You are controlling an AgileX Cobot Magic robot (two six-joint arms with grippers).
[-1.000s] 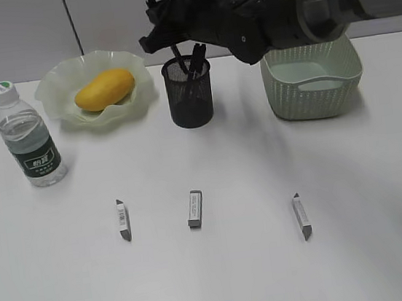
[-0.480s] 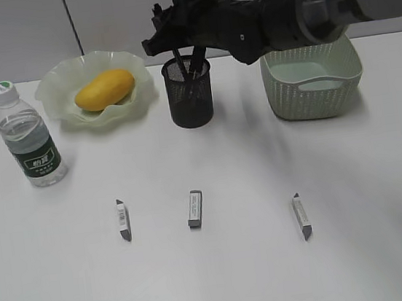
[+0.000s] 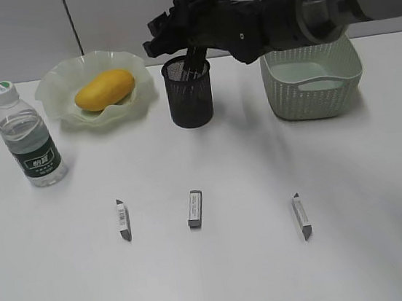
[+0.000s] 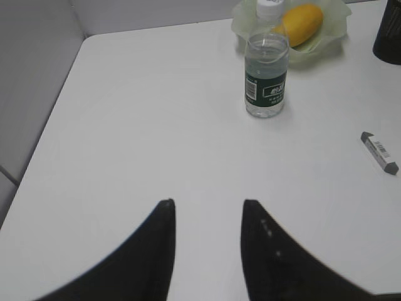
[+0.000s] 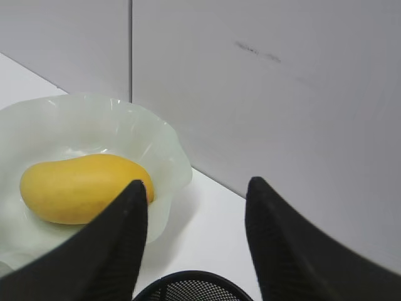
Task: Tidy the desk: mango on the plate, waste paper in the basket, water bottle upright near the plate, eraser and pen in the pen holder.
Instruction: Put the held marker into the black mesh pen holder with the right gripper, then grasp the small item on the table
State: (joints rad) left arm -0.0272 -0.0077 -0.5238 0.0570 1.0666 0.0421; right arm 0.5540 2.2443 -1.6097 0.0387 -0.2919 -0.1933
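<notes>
Hovering right tool (image 5: 195,241) empty, above pen holder (image 3: 189,93)

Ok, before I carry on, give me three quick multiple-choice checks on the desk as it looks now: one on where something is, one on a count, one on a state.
1. Where is the mango?
A. In the basket
B. On the plate
C. On the bare desk

2. How many erasers lie loose on the desk?
A. One
B. Two
C. Three

3. How is the water bottle standing?
A. Upright, cap on
B. On its side
C. Upside down

Answers:
1. B: the mango sits in the wavy green plate, and the basket shows nothing inside.
2. C: one eraser at left, one in the middle, one at right, all on the desk.
3. A: the bottle stands with its white cap on top, left of the plate.
</notes>
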